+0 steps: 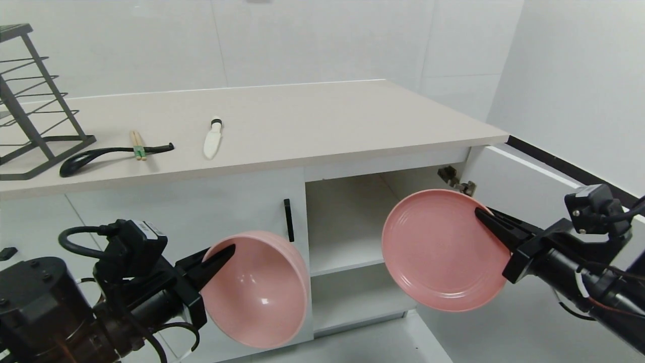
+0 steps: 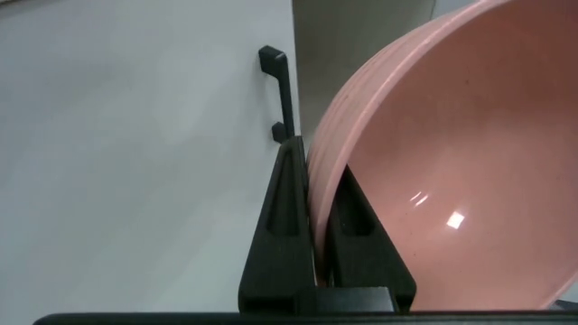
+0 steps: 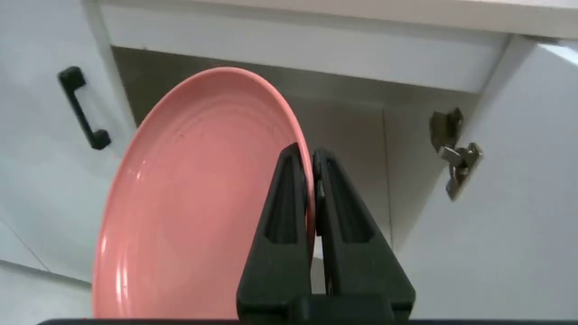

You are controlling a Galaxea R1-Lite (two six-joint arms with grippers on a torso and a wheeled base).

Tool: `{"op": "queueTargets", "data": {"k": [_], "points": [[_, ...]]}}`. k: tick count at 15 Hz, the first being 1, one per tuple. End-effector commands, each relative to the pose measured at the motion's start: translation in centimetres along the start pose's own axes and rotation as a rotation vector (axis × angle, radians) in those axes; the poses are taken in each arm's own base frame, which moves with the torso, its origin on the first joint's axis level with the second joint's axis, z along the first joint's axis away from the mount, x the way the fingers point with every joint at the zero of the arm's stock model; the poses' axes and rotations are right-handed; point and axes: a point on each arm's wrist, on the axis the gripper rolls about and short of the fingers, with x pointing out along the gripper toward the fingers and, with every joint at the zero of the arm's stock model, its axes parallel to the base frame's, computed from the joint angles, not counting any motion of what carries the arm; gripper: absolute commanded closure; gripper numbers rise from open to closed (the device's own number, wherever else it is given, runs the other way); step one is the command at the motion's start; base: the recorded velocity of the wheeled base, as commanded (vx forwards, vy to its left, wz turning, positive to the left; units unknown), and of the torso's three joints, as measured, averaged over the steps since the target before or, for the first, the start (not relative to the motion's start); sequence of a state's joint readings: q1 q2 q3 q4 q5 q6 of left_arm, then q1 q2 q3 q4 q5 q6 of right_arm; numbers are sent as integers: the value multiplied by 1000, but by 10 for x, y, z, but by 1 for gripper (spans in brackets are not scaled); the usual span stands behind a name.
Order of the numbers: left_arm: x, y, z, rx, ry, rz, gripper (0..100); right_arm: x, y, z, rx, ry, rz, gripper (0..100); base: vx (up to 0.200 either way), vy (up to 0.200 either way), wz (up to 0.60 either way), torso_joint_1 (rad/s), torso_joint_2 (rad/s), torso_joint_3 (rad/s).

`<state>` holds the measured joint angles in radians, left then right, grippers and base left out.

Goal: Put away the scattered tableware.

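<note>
— Pink bowl [image 1: 259, 297]?
— Gripped at rim by left gripper [image 1: 229, 250], low before shut cabinet door [image 1: 227, 201].
— And pink plate [image 1: 438, 252]?
— Clamped at edge in right gripper [image 1: 478, 212], held on edge facing open cabinet [image 1: 342, 227].

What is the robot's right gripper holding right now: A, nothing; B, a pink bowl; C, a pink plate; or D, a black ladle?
C: the right gripper is shut on the rim of the pink plate, held before the open cabinet.
</note>
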<state>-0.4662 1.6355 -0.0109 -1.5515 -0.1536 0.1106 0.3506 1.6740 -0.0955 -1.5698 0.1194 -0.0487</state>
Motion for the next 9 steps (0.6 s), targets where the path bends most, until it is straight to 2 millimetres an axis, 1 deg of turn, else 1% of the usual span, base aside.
{"op": "queueTargets", "data": {"k": [1,4,6,9], "points": [[0,0,0,0,2,0,100,0,0,0,0,2,-1,100,0,0,0,-198,198,46],[0,0,0,0,2,0,100,0,0,-1,-1,4,0,100,0,0,0,-175,255,84],[0,0,-1,-1,8,-1,100,0,0,-1,0,5,-2,100,0,0,0,-44,246,41],[1,0,-3,-3,16,-2,100,0,-1,-3,2,16,-3,100,0,0,0,-6,67,16]]}}
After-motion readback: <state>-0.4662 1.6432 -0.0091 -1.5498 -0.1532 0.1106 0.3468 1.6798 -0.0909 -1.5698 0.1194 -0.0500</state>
